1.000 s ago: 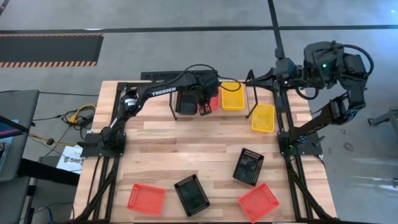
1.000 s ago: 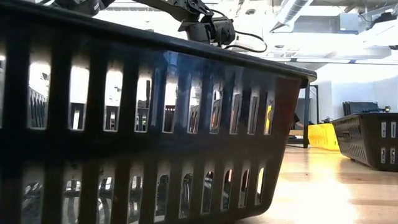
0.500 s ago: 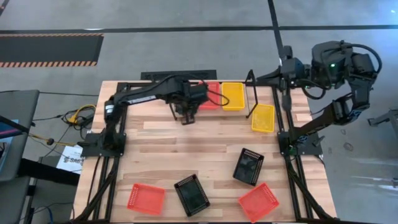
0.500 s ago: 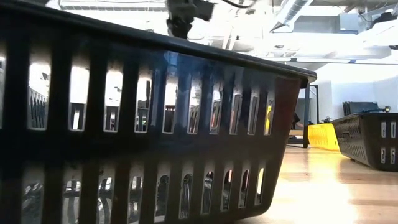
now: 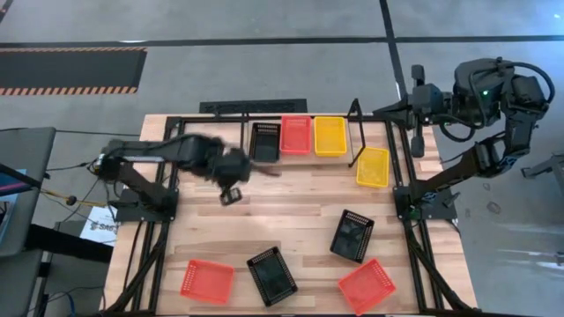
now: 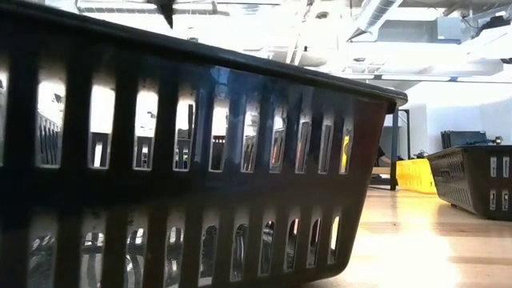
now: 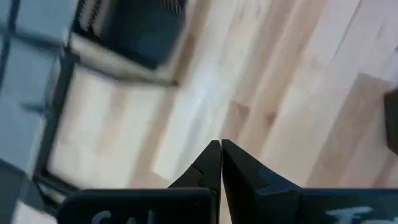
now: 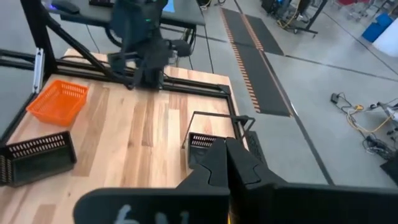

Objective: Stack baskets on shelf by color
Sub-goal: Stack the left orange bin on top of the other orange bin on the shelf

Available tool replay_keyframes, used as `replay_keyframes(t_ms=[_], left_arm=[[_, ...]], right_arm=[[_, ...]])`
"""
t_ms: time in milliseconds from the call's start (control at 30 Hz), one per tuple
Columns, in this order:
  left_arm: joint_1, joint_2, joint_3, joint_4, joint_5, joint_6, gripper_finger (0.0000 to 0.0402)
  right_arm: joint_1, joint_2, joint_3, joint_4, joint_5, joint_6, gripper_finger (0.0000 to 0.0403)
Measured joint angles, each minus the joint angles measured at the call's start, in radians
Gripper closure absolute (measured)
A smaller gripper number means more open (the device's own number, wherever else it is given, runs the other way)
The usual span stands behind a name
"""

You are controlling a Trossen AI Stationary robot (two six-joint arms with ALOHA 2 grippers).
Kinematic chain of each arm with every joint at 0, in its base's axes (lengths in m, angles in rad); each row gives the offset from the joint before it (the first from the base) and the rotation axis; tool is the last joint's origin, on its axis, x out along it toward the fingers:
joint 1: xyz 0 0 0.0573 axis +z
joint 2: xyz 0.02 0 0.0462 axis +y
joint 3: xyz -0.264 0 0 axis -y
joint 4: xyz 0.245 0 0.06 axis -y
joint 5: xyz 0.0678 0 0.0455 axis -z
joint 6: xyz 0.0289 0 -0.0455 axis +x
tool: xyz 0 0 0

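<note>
Baskets sit in two groups on the table (image 5: 291, 198). On the shelf (image 5: 356, 132) at the far edge three stand side by side — a black basket (image 5: 264, 141), a red basket (image 5: 295, 135) and a yellow basket (image 5: 330, 136). A second yellow basket (image 5: 373, 166) lies just beyond the shelf's right post, on the tabletop. Nearer the front edge lie four more, well apart: a red one (image 5: 207, 280) at the left, a black one (image 5: 271, 275) beside it, another black one (image 5: 352, 235) further right and toward the middle, and a red one (image 5: 366, 285) at the right front corner. In the low view the wall of a black basket fills most of the frame.

Left gripper (image 5: 228, 195) hangs over bare wood just in front of the shelf's left end, blurred; its wrist view shows the fingers (image 7: 211, 163) pressed together with nothing between them. Right gripper (image 5: 416, 146) is high over the table's far right corner, near the shelf's right post — its jaws are also closed and empty.
</note>
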Motion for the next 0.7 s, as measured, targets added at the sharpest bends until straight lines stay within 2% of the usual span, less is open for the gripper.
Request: replay_keyframes(t_ms=[133, 233, 333, 433, 600, 633, 700], left_arm=[[-0.092, -0.107, -0.209, 0.057, 0.006, -0.255, 0.0401], [-0.155, -0.174, -0.354, 0.134, 0.073, -0.384, 0.0401], [-0.238, -0.191, -0.466, 0.281, 0.185, -0.36, 0.0401], [-0.32, -0.182, -0.538, 0.368, 0.225, -0.312, 0.0401], [-0.389, -0.157, -0.645, 0.373, 0.23, -0.467, 0.0401], [-0.397, -0.157, -0.668, 0.378, 0.25, -0.494, 0.0401], [-0.398, -0.157, -0.714, 0.405, 0.365, -0.485, 0.0401]], right_arm=[[0.0, 0.001, 0.0, 0.002, 0.0, -0.031, 0.0402], [0.0, 0.008, 0.0, 0.009, 0.0, -0.041, 0.0402], [0.0, 0.015, 0.0, 0.013, 0.0, -0.042, 0.0402], [0.0, 0.024, 0.0, 0.016, 0.0, -0.042, 0.0402], [0.0, 0.039, 0.001, 0.034, -0.001, -0.042, 0.0402], [0.0, 0.042, 0.0, 0.035, -0.002, -0.042, 0.0402], [0.0, 0.054, 0.0, 0.053, -0.003, -0.042, 0.0402]])
